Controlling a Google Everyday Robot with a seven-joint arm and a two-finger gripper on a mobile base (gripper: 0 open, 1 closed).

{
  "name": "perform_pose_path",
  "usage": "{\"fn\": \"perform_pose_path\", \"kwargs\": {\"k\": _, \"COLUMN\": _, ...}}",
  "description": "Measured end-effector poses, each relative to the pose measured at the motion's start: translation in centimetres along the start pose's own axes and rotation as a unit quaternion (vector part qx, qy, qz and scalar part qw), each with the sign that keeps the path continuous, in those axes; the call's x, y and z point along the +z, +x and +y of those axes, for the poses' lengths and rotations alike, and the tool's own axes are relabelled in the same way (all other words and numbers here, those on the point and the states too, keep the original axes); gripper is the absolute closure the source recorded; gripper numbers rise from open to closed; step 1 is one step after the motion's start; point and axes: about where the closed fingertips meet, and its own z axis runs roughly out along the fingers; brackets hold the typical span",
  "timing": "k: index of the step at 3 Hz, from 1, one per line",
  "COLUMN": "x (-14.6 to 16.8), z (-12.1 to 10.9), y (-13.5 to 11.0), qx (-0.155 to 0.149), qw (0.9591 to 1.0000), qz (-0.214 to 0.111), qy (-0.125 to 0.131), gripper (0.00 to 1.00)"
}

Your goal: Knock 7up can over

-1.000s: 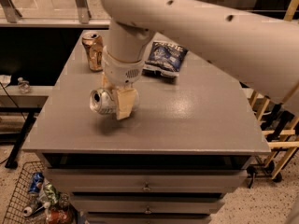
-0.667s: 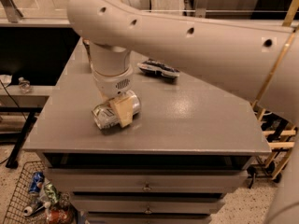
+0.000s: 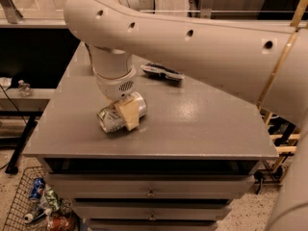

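Note:
The 7up can (image 3: pixel 109 119), silver with green print, lies on its side on the grey table (image 3: pixel 202 124), near the front left. My gripper (image 3: pixel 128 115) comes down from the big white arm (image 3: pixel 192 37) and sits right against the can, over its right half. The can's left end faces the front left. The part of the can under the gripper is hidden.
A dark snack bag (image 3: pixel 162 72) lies at the back middle of the table. The arm hides the table's back left. Drawers (image 3: pixel 151 191) are below the top. A wire basket (image 3: pixel 33 201) with cans stands on the floor at the left. A wooden frame (image 3: pixel 281 143) stands at the right.
The arm has swung toward the camera and now covers the brown can at the back left. The gripper and the lying 7up can have come down a little.

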Motion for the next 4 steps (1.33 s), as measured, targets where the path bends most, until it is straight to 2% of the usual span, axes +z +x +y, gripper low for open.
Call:
{"fn": "perform_pose_path", "kwargs": {"k": 1, "x": -0.03, "z": 0.00, "y": 0.01, "qx": 0.000, "qw": 1.0000, "qz": 0.000, "qy": 0.002, "gripper": 0.37}}
{"fn": "perform_pose_path", "kwargs": {"k": 2, "x": -0.07, "z": 0.01, "y": 0.01, "qx": 0.000, "qw": 1.0000, "qz": 0.000, "qy": 0.003, "gripper": 0.12}}
{"fn": "perform_pose_path", "kwargs": {"k": 3, "x": -0.09, "z": 0.01, "y": 0.01, "qx": 0.000, "qw": 1.0000, "qz": 0.000, "qy": 0.004, "gripper": 0.00}}
{"fn": "perform_pose_path", "kwargs": {"k": 4, "x": -0.10, "z": 0.01, "y": 0.01, "qx": 0.000, "qw": 1.0000, "qz": 0.000, "qy": 0.004, "gripper": 0.00}}
